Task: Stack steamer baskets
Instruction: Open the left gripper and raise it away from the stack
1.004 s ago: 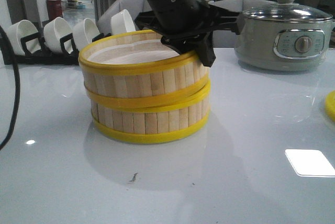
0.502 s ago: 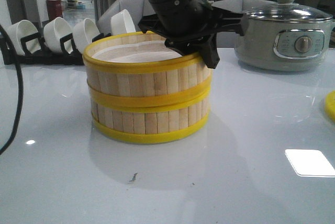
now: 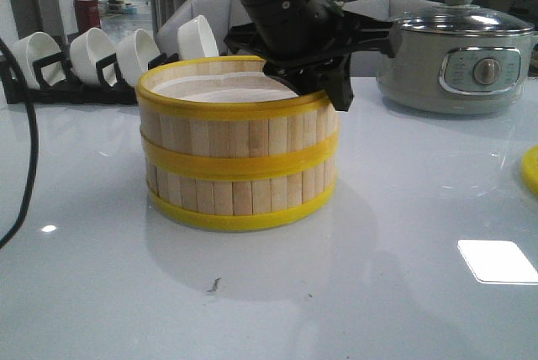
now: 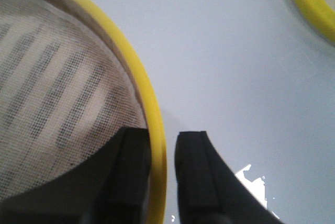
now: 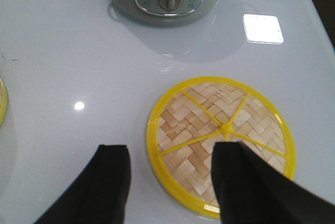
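Note:
Two steamer baskets stand stacked in the middle of the table, the upper basket level on the lower basket. My left gripper reaches down over the upper basket's right rim. In the left wrist view the left gripper straddles the yellow rim: one finger lies inside against the white liner, and the other stands outside with a thin strip of table showing between it and the rim. My right gripper hangs open and empty above the table.
A flat woven lid with a yellow rim lies under the right gripper; its edge shows at the front view's right border. A grey-green electric pot stands at the back right. White bowls in a rack stand at the back left. A black cable hangs at the left.
The upper basket was tilted, its right side raised. It has come down level onto the lower basket, and the left gripper has lowered slightly with it.

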Controlling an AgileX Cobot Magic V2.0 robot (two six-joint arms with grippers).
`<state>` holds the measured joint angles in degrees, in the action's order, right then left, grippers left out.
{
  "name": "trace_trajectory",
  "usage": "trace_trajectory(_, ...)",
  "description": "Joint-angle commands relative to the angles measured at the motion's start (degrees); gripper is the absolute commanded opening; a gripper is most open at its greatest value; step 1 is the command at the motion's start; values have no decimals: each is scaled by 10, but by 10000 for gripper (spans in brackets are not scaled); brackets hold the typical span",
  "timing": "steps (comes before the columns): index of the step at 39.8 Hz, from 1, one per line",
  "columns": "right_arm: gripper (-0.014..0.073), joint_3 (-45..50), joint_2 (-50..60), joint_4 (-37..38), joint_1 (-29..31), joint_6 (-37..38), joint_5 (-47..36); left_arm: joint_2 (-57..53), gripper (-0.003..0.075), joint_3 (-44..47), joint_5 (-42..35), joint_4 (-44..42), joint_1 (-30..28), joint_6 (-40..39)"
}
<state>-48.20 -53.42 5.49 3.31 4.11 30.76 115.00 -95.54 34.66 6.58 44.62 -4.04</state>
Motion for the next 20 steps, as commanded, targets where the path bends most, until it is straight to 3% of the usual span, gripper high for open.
trace_trajectory(1,459,-21,4,5,1,-1,-41,-51,397,-24,-44,6,4,3)
trace_trajectory(4,459,-21,4,5,1,-1,-41,-60,431,-24,-47,-10,4,2)
trace_trajectory(13,459,-21,4,2,1,-1,-41,-94,421,-43,-46,-41,-14,0)
trace_trajectory(17,459,-21,4,1,1,-1,-41,-112,319,-58,-33,-41,-42,0)
trace_trajectory(20,459,-21,4,1,1,-1,-41,-131,150,-65,-28,-41,-73,0)
